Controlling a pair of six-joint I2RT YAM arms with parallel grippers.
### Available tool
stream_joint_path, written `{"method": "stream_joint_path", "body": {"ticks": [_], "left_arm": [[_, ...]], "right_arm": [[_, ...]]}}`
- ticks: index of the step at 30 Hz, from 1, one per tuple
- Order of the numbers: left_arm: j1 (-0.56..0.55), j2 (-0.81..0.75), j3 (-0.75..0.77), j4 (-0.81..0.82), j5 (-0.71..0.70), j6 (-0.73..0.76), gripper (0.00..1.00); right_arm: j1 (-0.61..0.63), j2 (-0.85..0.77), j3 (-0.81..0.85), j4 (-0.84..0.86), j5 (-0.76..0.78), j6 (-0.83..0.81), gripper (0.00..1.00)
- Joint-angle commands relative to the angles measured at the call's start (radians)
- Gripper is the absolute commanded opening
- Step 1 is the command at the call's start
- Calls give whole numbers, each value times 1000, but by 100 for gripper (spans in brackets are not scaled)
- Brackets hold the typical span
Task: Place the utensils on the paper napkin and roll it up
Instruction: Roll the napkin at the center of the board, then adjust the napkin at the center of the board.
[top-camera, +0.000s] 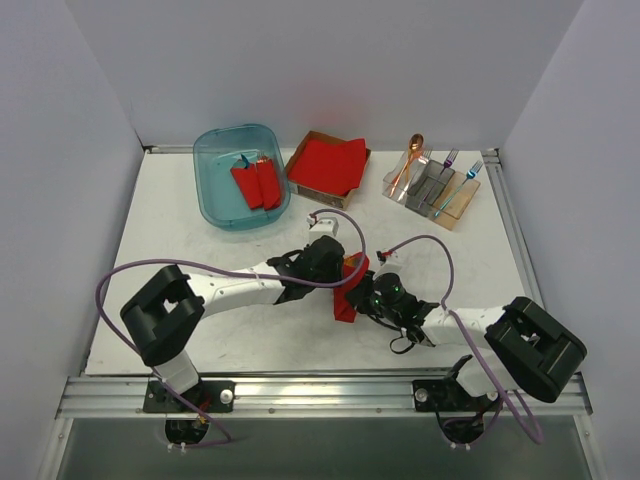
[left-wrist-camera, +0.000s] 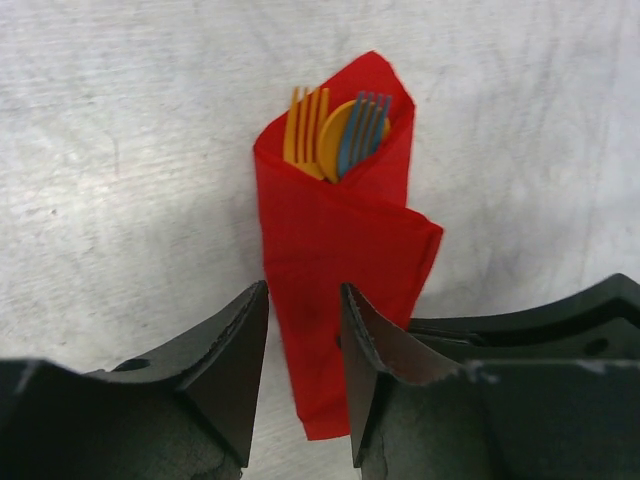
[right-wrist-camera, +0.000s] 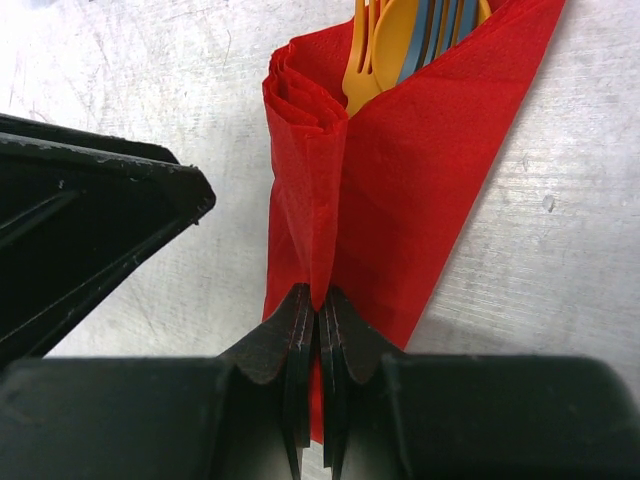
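Evidently, the napkin (left-wrist-camera: 340, 250) lay wrapped around the utensils (left-wrist-camera: 335, 130) at the centre of the overhead frame. The right end effector (right-wrist-camera: 320, 310) pinched its rolled fold, apparently to stop it unrolling. The left end effector (left-wrist-camera: 305, 300) hovered part open by its upper left part.

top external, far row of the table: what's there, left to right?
blue bin holding two red rolls → cardboard box with the red napkin stack → clear utensil organizer

No legible text, label, brand, number or sign appears on any surface in the three views.
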Motion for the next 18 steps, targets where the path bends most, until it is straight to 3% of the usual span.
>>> {"method": "stream_joint_path", "body": {"ticks": [1, 18], "left_arm": [[-6, 11, 2, 112, 62, 57, 43], [-18, 61, -32, 159, 85, 66, 39]], "right_arm": [[-9, -22, -11, 40, 10, 9, 2], [-44, 0, -40, 104, -28, 22, 5]]}}
